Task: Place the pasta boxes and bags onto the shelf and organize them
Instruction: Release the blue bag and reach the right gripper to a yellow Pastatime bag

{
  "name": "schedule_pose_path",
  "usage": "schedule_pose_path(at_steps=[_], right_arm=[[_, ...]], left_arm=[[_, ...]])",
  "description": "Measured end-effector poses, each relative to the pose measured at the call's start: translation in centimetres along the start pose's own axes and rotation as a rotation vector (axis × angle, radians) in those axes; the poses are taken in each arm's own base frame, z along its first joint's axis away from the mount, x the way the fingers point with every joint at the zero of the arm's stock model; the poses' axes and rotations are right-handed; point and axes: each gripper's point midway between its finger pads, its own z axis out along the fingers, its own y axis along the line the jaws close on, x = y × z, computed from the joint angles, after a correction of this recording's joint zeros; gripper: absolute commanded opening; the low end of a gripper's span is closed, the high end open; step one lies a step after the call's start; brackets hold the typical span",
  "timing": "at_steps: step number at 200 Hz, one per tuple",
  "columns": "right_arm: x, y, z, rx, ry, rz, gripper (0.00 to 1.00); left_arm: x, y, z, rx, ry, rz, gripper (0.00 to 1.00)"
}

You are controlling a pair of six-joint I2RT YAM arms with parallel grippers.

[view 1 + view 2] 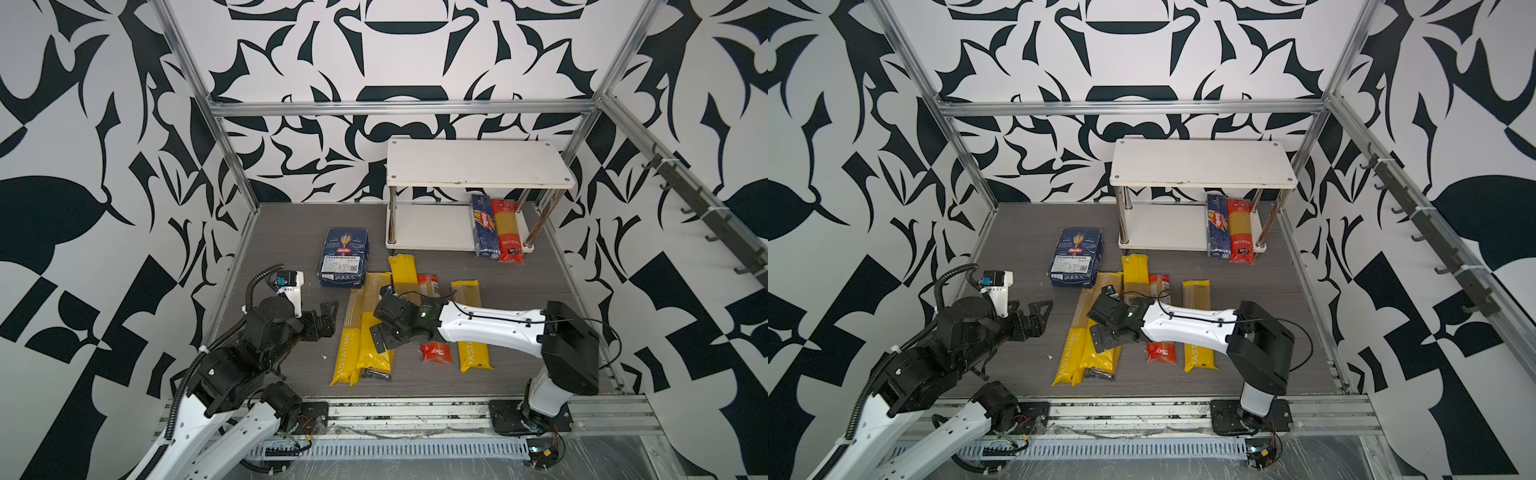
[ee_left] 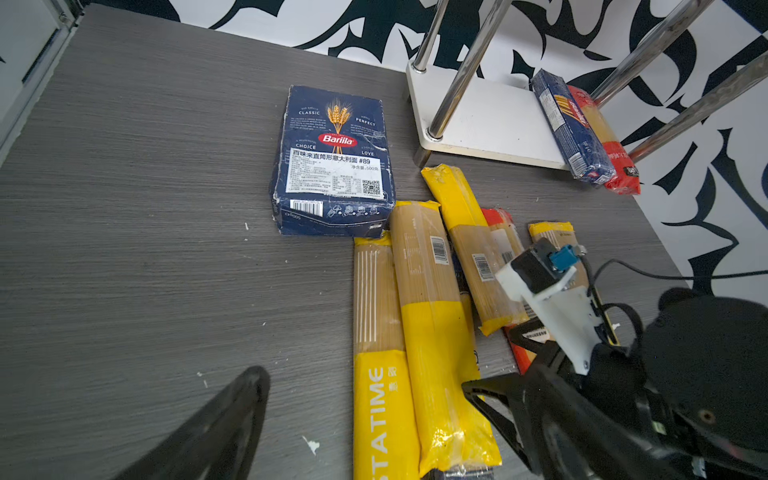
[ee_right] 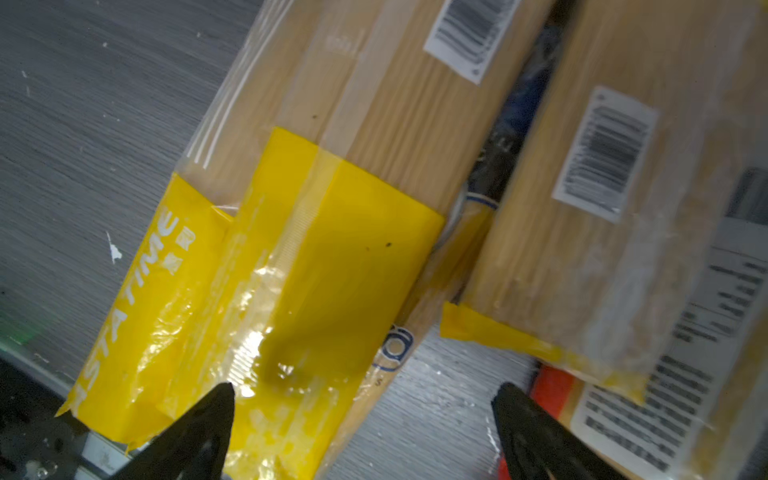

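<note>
Yellow-ended bag point(image 3: 332, 249) lies in the pile directly under the right gripper point(image 3: 361, 399), whose jaws are spread and empty. Its long axis points toward the shelf point(image 1: 436, 226), askew to the jaws. Left gripper point(image 1: 326, 318), likewise spread, sits beside the pile.

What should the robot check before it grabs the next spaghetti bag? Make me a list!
1. Jaws on the right arm open: ok, spread wide above the yellow bag.
2. Those jaws holding nothing: ok.
3. The left arm out of the way: ok, off to the side of the bags, jaws open.
4. Room on the shelf: ok, only a blue box and a red bag lie at one end of the bottom board.
5. Yellow bag lying alone: not ok, it overlaps other bags.
6. Jaws low enough to grip: not yet.
</note>
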Motion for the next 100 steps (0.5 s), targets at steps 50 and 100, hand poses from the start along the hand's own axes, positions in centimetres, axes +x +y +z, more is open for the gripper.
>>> schedule_pose_path(at_steps=[50,100], right_arm=[[-1.0,2.7,1.4,-0.028,0.004,0.016,1.00],[-0.6,3.0,4.0,0.041,0.052,0.015,1.00]], left_arm=[[0.2,0.7,-1.0,-0.012,-0.015,-0.005,0.99],[0.3,0.9,-1.4,-0.011,-0.021,-0.006,0.99]])
